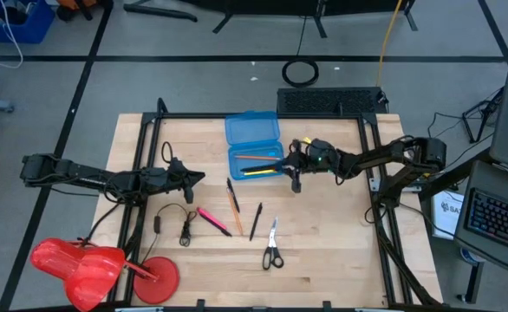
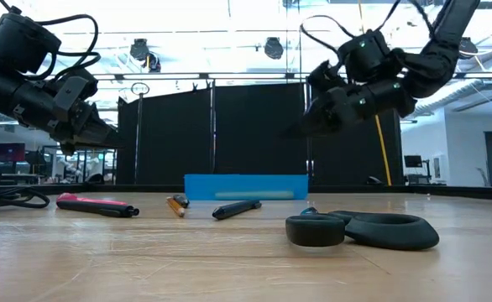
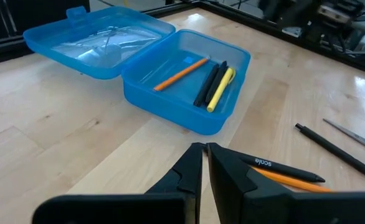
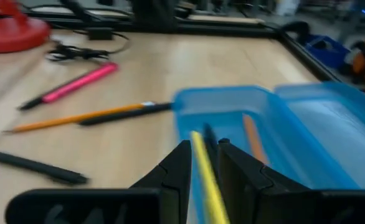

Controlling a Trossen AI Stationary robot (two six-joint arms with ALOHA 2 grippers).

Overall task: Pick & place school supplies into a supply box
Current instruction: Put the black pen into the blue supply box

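The blue supply box (image 1: 254, 162) lies open on the table, its lid (image 1: 252, 128) folded back toward the far edge. Inside lie an orange pencil (image 3: 181, 73), two black pens (image 3: 208, 83) and a yellow pen (image 3: 221, 87). On the table rest a pink pen (image 1: 212, 218), an orange pencil (image 1: 235, 208), two black pens (image 1: 231, 191) (image 1: 255, 221) and scissors (image 1: 272, 247). My right gripper (image 1: 291, 166) hovers over the box's right end, fingers a narrow gap apart (image 4: 204, 158), with the yellow pen (image 4: 201, 162) seen through the gap. My left gripper (image 1: 195, 179) is shut (image 3: 205, 152) and hangs above the table, left of the box.
A thin black cable with a plug (image 1: 180, 221) lies left of the pink pen. A red object (image 1: 98, 264) sits at the near left corner. A black frame (image 1: 371, 173) runs along the table's edges. Bare wood lies near the scissors, toward the near right.
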